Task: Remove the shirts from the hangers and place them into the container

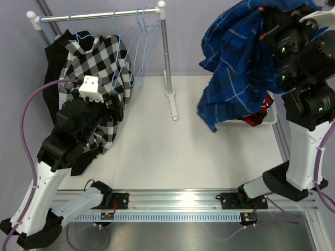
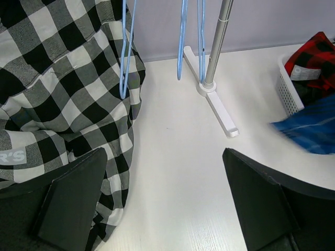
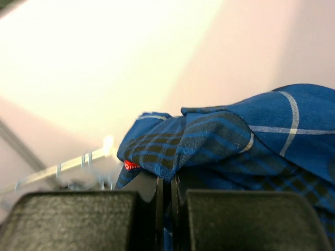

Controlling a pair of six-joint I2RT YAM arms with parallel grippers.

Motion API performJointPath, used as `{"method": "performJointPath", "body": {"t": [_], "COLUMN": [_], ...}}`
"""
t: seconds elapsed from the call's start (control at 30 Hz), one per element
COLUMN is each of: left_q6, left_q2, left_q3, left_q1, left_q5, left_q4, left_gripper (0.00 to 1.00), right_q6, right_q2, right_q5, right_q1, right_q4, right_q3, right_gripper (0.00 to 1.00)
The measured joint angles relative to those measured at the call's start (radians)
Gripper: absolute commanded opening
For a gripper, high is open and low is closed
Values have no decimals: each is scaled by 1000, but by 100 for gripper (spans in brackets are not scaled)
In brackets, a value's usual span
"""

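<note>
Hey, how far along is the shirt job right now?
Done: red plaid shirt lies in the basket, empty hangers on the rail. In hand: right tool shut on the blue shirt, raised above the basket. To do: check shirt and black shirt behind it still hang; left tool open.

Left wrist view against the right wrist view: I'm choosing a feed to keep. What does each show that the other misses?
Only left wrist: the black-white check shirt, the white basket holding a red plaid shirt, the left gripper open. Only right wrist: the right gripper shut on the blue shirt. Both: that blue shirt and the clothes rail, which is blurred in the right wrist view.
</note>
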Motion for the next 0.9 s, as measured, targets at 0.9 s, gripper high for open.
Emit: {"method": "performJointPath", "body": {"t": [0.9], "left_q6": [-23], "left_q2": [-17], "left_q3": [0], "left_q1": [0], "left_q5": [45], "left_q4": [0], "left_gripper": [99], "right_q6": [-122], "right_q2": [284], "right_q5": [24], "right_q1": [-344], "right_q4": [403], "right_q3": [259], "right_gripper": [0]}}
